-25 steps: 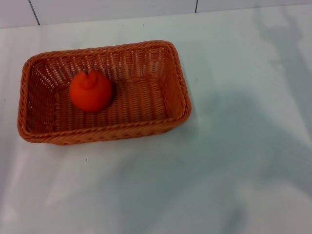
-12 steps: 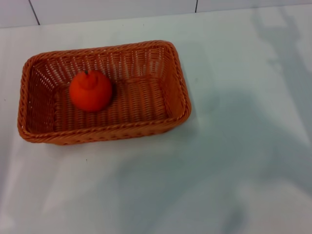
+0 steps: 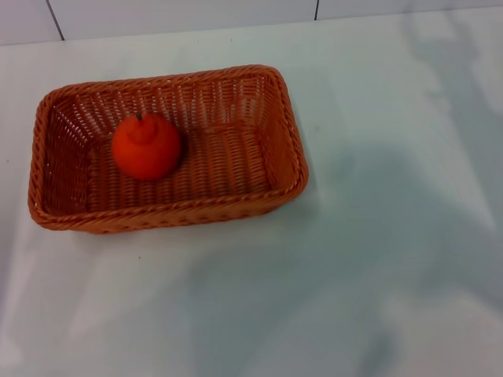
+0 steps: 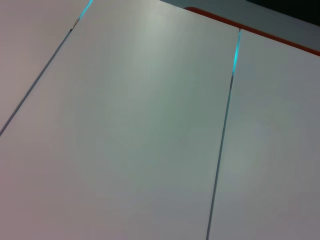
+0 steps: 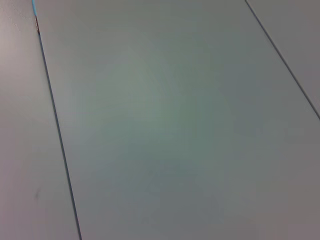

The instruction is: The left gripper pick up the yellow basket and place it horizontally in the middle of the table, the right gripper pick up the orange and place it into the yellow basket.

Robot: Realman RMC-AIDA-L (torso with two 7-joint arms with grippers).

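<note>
You can't see the left gripper in any view, so you can't tell if it is open or closed; the right gripper is open. Both wrist cameras show only pale panels with thin lines. Since a moment ago nothing has moved. The orange (image 3: pixel 146 147) sits inside the yellow basket (image 3: pixel 287 126) on the table (image 3: pixel 377 236), toward its left end; the job looks done.

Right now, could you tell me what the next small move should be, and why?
Probably none beyond keeping both arms parked clear: the orange already sits inside the yellow basket, which lies flat on the table, left of centre in the head view. The left gripper doesn't show in any view.
</note>
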